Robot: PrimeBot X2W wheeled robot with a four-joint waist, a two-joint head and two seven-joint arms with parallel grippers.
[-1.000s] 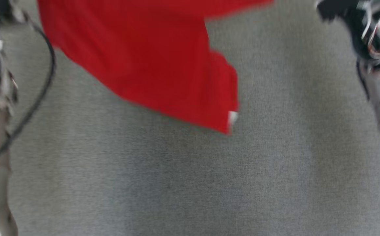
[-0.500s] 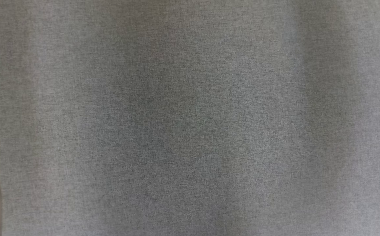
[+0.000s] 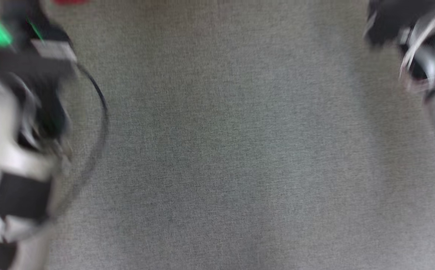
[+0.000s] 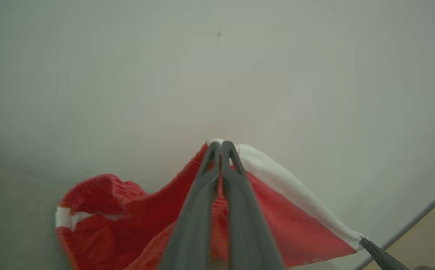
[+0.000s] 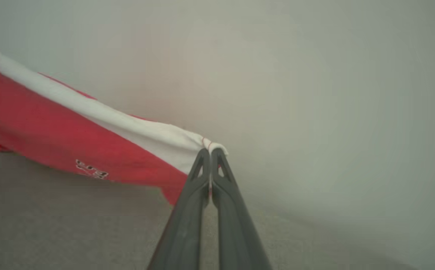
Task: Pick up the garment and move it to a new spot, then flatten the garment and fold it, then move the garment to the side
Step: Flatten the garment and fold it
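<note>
Aloft over a grey surface (image 3: 240, 150), a red garment (image 4: 296, 225) hangs spread between the robot's two arms during a lift-and-move exercise. The left gripper (image 4: 220, 144) is clamped on one end of the garment's white band (image 4: 296, 187), its long dark fingers pressed together with cloth pinched at the tips. The right gripper (image 5: 210, 152) is closed on the band's other end, so the white edge (image 5: 127, 127) runs nearly taut from one arm to the other. Below it the red cloth (image 5: 52, 138) droops and bunches, a small printed mark (image 5: 92, 169) showing near the band. Whether the lowest folds brush the surface cannot be told. From the head camera, badly blurred, a sliver of red (image 3: 70, 2) shows at the top edge.

The cloth looks light, soft and limp, with an open knitted weave. It will probably sag and swing rather than hold any shape. The band looks the firmest part and so the soundest place to grip, at its two corners as here. A pinch this narrow could slip if the arms pull too far apart. Laying it flat will likely need the band lowered evenly, letting the red body trail out smooth.
</note>
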